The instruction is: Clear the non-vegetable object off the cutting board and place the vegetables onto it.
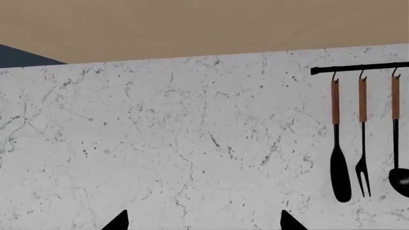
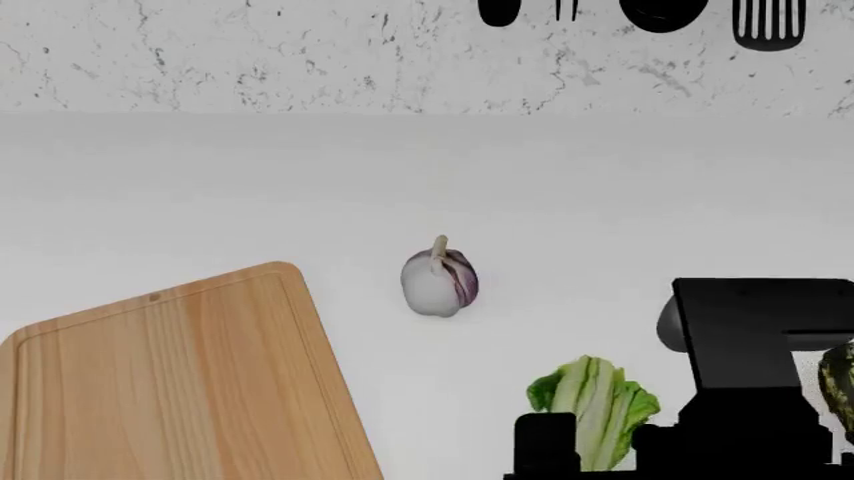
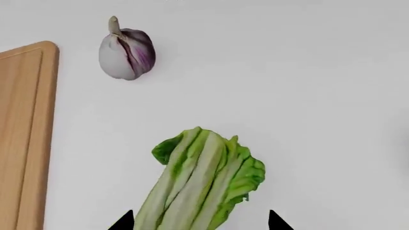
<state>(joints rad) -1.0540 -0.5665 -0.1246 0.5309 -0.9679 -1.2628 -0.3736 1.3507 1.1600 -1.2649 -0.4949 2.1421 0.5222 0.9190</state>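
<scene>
Board (image 2: 174, 380) sat lower left of the head view, and the part in frame was bare, so the gourd looked to be off it already. A dark mottled green sliver at the right edge, lower right (image 2: 841, 385), was probably the gourd, mostly hidden behind the right arm; can't confirm.

Neither vegetable was on the board yet. Garlic (image 2: 439, 281) was at centre frame on the white worktop (image 2: 561, 190), just right of the board's top right corner, not touching. Bok choy (image 2: 597, 400) was lower right of centre, well clear of the board.

Right gripper (image 3: 199, 221) had its tips spread either side of the bok choy stalks, not visibly clamped. Left gripper (image 1: 203, 221) was spread with nothing between the tips, pointed at the marble wall (image 1: 166, 143) and utensil rail (image 1: 357, 69).

Room: clear worktop between bok choy and board edge; garlic sat above that path. Board had a raised rim groove, so lift the bok choy over it rather than slide.
</scene>
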